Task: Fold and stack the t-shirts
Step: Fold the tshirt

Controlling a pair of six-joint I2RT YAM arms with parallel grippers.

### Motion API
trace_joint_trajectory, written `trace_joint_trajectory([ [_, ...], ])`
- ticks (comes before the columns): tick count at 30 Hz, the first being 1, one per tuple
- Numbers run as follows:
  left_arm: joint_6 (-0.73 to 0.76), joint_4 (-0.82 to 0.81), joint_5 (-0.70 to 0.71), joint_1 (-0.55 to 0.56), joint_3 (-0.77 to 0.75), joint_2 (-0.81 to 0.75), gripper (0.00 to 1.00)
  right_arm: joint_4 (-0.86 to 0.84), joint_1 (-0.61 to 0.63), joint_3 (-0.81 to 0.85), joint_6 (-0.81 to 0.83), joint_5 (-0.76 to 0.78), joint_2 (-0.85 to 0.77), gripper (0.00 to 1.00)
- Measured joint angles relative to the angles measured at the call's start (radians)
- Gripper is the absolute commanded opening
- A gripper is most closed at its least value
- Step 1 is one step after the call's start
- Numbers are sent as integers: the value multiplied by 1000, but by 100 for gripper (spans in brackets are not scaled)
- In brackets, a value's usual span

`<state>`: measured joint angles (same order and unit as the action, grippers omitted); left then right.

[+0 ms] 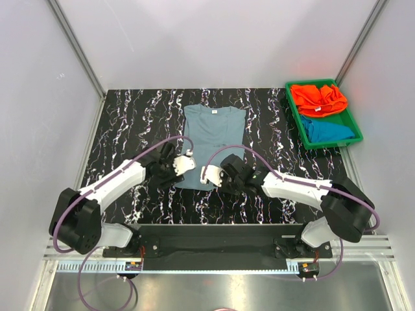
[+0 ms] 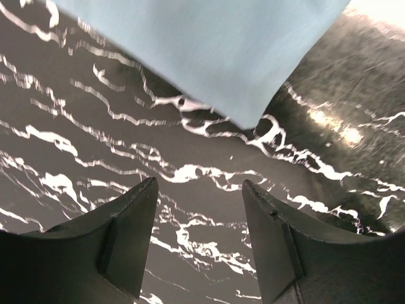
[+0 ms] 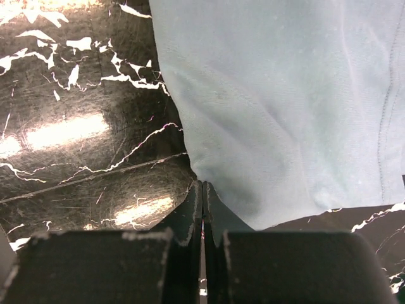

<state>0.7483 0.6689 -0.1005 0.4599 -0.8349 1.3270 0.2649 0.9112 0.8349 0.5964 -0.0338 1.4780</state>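
Three shirts are to be folded and stacked, and none is finished yet. The grey shirt (image 1: 214,146) is spread flat in the middle of the table (image 1: 130,129), neck away from the arms and hem towards them. No sleeve is seen sticking out at either side, so a first fold inward may already be made, though this cannot be told for certain. The orange shirt (image 1: 318,98) and the teal shirt (image 1: 329,129) are left crumpled in the tray (image 1: 332,143) at the far right, the orange one behind the teal one; both are judged untouched by any folding.

The left gripper (image 2: 199,183) is held released, its jaws apart over bare table just short of the hem's left corner, with nothing between them. The right gripper (image 3: 202,185) is clenched at the hem's right corner, with its tips met right at the cloth's edge; whether a pinch of hem is caught there cannot be told.

The work is judged barely begun: the grey shirt's lengthwise fold is still to be made, then two more shirts are to be fetched, folded and stacked.
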Motion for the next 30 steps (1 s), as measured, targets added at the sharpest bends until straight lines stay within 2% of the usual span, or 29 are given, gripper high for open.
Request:
trace_joint_trajectory([
  [5, 4, -36, -6, 48, 0, 31, 62, 11, 0, 3, -10, 0, -3, 0],
  [17, -22, -29, -74, 50, -5, 135, 57, 21, -12, 3, -29, 0, -3, 0],
  [23, -73, -16, -94, 53, -29, 122, 57, 21, -15, 3, -34, -1, -3, 0],
  [30, -142, -7, -99, 70, -39, 39, 56, 21, -17, 3, -44, -2, -3, 0],
])
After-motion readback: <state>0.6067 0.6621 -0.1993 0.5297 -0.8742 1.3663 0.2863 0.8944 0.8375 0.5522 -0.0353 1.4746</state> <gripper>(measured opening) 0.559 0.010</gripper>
